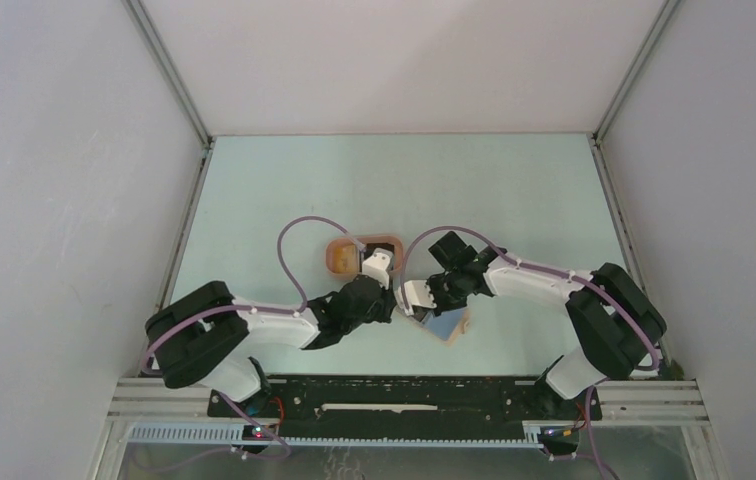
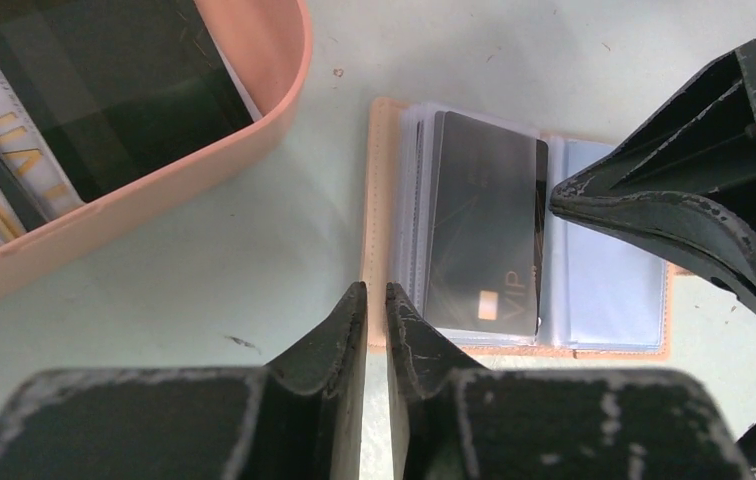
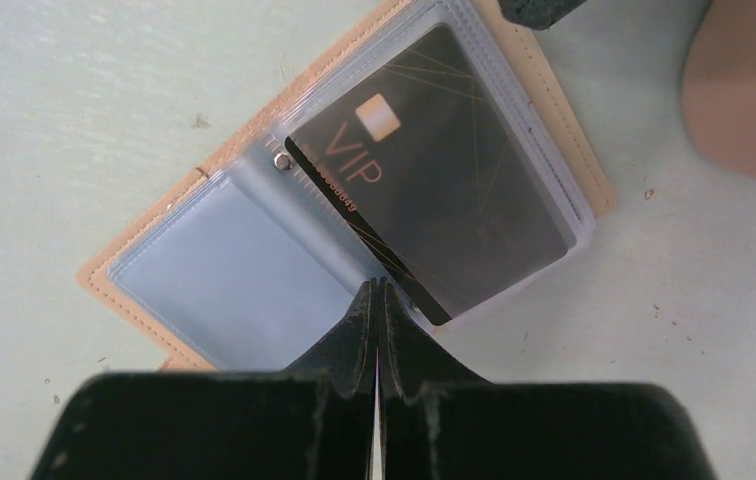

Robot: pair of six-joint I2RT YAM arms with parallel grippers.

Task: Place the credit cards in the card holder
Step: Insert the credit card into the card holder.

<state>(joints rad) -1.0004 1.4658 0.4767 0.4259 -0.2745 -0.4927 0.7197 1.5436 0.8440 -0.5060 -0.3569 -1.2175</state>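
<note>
1. The card holder (image 3: 224,275) lies open and flat on the pale green table (image 1: 284,190), just beside the salmon-pink tray (image 2: 184,185), but it does not touch it.
2. Inside the holder there are clear plastic sleeves on both sides of the fold. The sleeve on 1 side looks pale blue and has no card in it.
3. 1 black card (image 3: 434,180) with a gold chip and the word "VIP" is on the other side. Most of it is under a clear sleeve, and a darker strip near the fold seems uncovered.
4. The right gripper (image 3: 377,292) has its 2 fingers pressed fully together, with nothing between them. Its tip is at the fold of the holder and touches the edge of the black card there.
5. The left gripper (image 2: 375,300) is almost closed, with only a thin slit between its fingers. I see nothing in this slit. Its tip is at the outer edge of the holder, on the card's side, opposite the right gripper.
6. More credit cards (image 2: 104,80) are stacked inside the tray: a black one on top, and under it lighter ones with "VIP" printed on them.
</note>
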